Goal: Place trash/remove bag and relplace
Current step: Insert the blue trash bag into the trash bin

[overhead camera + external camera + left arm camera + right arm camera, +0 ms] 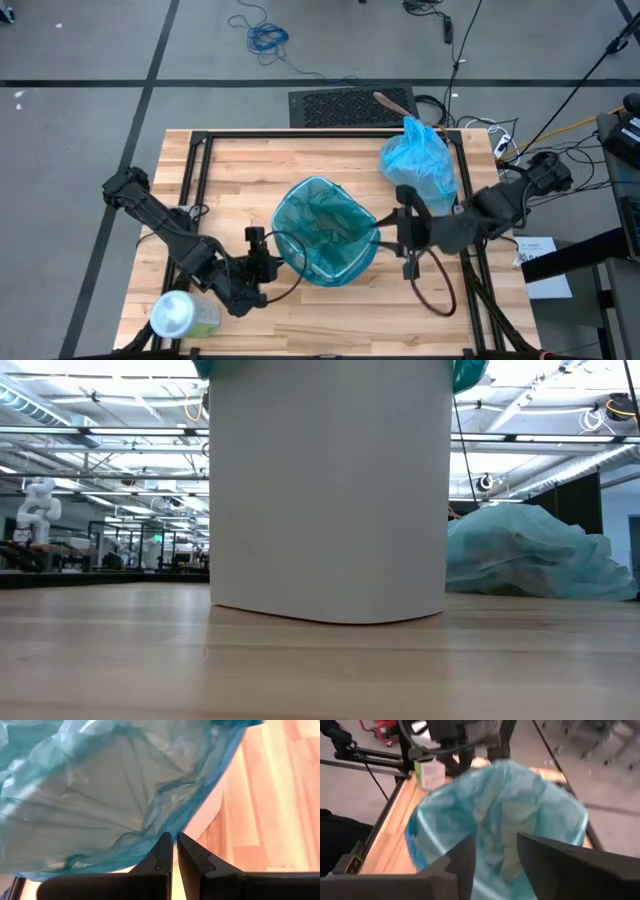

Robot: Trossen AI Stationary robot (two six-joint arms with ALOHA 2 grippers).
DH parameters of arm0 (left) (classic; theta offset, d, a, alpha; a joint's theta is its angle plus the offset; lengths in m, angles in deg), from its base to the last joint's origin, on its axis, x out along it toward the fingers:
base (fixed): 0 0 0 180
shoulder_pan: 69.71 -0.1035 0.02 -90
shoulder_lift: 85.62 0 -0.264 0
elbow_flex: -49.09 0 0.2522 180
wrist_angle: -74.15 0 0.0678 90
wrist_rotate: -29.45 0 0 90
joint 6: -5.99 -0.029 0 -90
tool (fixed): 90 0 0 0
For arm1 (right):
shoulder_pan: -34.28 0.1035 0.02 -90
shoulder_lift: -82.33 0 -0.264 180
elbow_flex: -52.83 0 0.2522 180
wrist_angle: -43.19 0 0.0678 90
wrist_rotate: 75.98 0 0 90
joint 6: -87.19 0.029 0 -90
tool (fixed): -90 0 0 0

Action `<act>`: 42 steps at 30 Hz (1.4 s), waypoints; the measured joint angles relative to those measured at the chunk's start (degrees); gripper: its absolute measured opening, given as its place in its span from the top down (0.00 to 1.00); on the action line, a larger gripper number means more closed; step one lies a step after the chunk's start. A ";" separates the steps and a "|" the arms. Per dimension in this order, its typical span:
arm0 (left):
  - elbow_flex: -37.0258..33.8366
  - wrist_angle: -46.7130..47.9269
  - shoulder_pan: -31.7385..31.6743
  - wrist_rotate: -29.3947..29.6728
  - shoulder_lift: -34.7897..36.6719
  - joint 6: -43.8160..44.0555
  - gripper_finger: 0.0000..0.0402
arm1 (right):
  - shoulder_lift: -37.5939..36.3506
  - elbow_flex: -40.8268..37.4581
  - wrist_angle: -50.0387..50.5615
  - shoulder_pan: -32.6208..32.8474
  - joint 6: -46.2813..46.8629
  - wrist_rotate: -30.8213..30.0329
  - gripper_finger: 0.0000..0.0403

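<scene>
Plain wooden table (pixel 245 165), bare across its back left quarter and along the front edge. Black frame rail (pixel 300 134) running just inside the back and side edges. Open floor all round, with loose cables behind the table and to its right.

At mid-table, a white bin (pixel 330 500), upright, flat on the wood, filling the middle of the low view. Lined with a teal bag (pixel 325 232), mouth spread wide over the rim, film wrinkled and see-through.

Behind the bin and to its right, near the back right corner: the light-blue bag (pixel 418 160), out of the bin, bunched and gathered to a peak at its top, resting on the wood, well apart from both claws. Pale, thin and crumpled in the low view (pixel 530 550), slumped wider than tall.

Left claw (pixel 272 263) right at the bin's left rim, fingers (pixel 162 852) drawn almost together with only a slit between, tips at the teal bag's edge; cannot tell whether any film is caught. Just beside that arm, at the front left corner, a pale-green container (pixel 182 315) with a white lid.

Right claw (pixel 388 230) at the bin's right rim, released, fingers (pixel 462 857) partly open and facing the teal bag's mouth. Loop of dark cable (pixel 437 285) hanging from that claw.
</scene>
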 joint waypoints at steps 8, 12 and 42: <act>1.02 0.22 2.55 -0.20 0.00 0.00 0.94 | 4.98 5.74 -4.76 -9.38 -18.77 9.79 0.95; 1.02 1.37 2.92 -0.09 0.00 -0.04 0.94 | 11.19 13.37 -2.98 -14.78 -26.44 16.13 0.98; -14.91 -48.54 -6.72 -11.93 0.00 -28.01 1.00 | 28.37 32.86 19.31 -25.12 -36.40 20.06 1.00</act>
